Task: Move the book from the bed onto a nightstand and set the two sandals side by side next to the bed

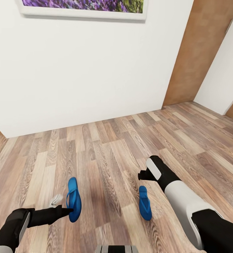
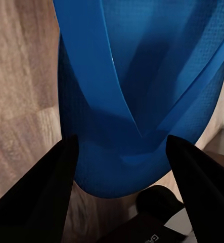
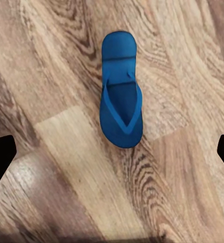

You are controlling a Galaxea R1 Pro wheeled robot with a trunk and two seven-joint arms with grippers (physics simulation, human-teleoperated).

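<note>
Left gripper (image 1: 71,211) pinches one blue flip-flop (image 1: 73,199); right gripper (image 1: 141,174), spread, hovers over the other flip-flop (image 1: 144,202). Sandal step: next, grasp it.

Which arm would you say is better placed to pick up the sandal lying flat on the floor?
The right. The right gripper hangs open just above the sandal on the floor, framed between its jaws in its wrist view. The left gripper is already at the other sandal.
</note>
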